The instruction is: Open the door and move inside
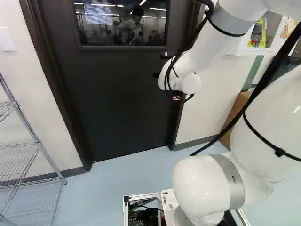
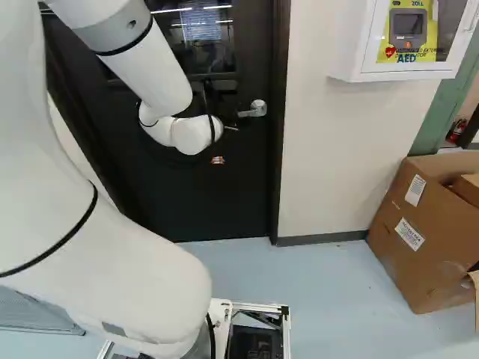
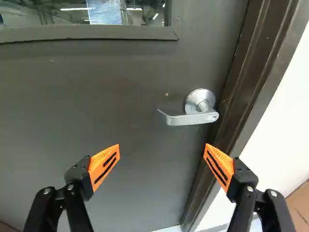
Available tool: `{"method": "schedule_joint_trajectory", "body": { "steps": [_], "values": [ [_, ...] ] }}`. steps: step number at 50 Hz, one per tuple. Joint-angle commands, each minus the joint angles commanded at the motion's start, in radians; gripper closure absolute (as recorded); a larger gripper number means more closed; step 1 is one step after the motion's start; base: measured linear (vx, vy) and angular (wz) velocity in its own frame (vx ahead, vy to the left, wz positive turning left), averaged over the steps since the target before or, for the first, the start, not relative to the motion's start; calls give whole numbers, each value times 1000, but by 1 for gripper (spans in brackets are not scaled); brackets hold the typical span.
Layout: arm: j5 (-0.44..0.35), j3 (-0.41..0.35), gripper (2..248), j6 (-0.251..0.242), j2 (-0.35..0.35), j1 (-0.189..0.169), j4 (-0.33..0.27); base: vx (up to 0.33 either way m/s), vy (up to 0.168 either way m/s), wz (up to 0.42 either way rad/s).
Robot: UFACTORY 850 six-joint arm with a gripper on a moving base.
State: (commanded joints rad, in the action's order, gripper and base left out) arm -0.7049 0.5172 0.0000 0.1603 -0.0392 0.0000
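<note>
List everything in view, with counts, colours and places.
door: 1, black, ahead
window: 1, dark, upper door
lever handle: 1, silver, on door
door frame: 1, dark brown, around door
wire shelf unit: 1, silver, left of door
wall plate: 1, white, above shelf unit
cabinet: 1, white, right of door
carton: 1, brown, right of door
extinguisher: 1, red, beyond carton
floor: 1, pale blue, below
arm: 1, white, foreground
gripper: 1, black, before door
</note>
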Motion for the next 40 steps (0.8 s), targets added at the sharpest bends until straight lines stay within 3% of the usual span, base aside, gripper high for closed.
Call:
{"method": "schedule_joint_trajectory", "body": {
  "steps": [20, 40],
  "values": [
    [0, 16, 3, 0, 31, -3, 0, 0, 0, 0],
    [0, 77, 3, 0, 3, -24, 0, 0, 0, 0]
  ]
}}
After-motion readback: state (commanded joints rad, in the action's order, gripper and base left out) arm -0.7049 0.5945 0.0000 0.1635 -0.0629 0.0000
